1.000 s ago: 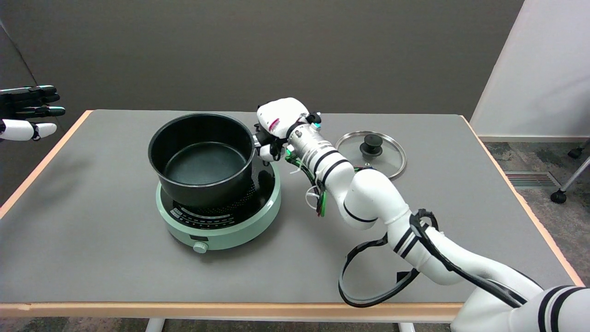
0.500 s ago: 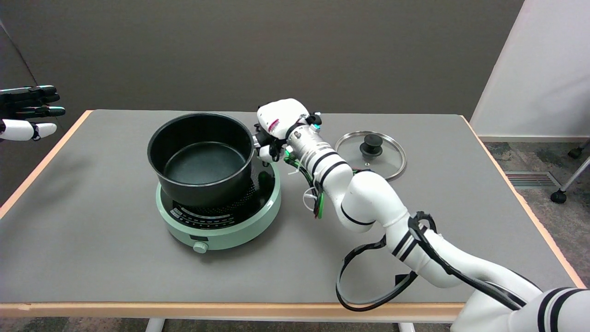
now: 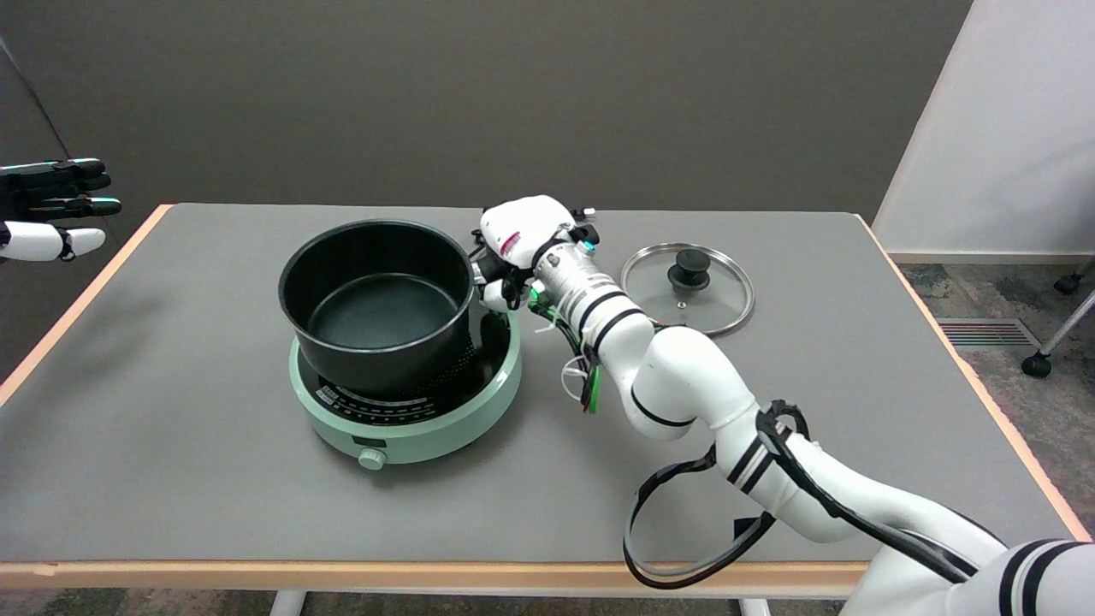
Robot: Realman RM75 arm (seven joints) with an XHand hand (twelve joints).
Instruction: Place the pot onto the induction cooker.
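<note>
Right hand [image 3: 513,257] is seen clamped on the right side of the pot [image 3: 378,301], fingers tucked round its handle, so the exact grip can't really be made out. Nearest the camera, the mint-green induction cooker [image 3: 409,402] is parked on the grey table [image 3: 171,462], knob facing front. The pot is held over its black top, a deep black one with nothing inside. Farther back right, a glass lid [image 3: 687,287] is laid flat, knob up.

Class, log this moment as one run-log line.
right hand: grips pot handle | pot: over induction cooker, contact unclear | lid: on table
</note>
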